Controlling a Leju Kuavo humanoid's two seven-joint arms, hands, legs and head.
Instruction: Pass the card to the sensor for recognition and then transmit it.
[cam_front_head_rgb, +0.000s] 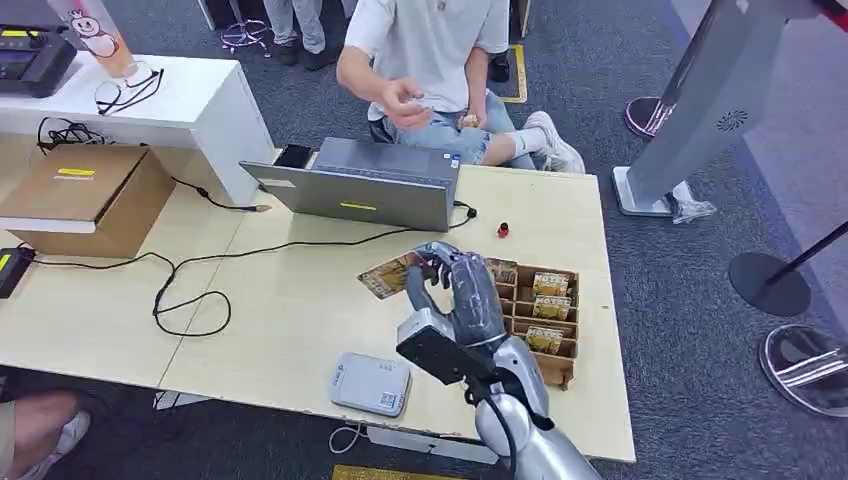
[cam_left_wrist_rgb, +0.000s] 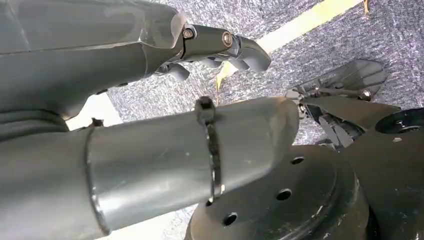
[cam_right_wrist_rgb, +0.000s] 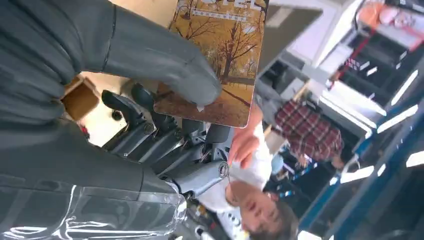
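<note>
Right hand (cam_front_head_rgb: 462, 290) pinches the card (cam_front_head_rgb: 388, 275), seemingly above the table (cam_front_head_rgb: 280, 320).

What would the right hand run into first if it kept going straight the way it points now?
Probably the open laptop: the right hand, holding the card, points across the table toward it and the seated person beyond. Height is unclear, so it might pass over.

Bare counter (cam_front_head_rgb: 290, 310) lies left of the fingers (cam_front_head_rgb: 440, 268) down to the sensor (cam_front_head_rgb: 371, 383); the laptop (cam_front_head_rgb: 355, 187) blocks ahead, the wooden tray (cam_front_head_rgb: 562, 368) sits just right.
</note>
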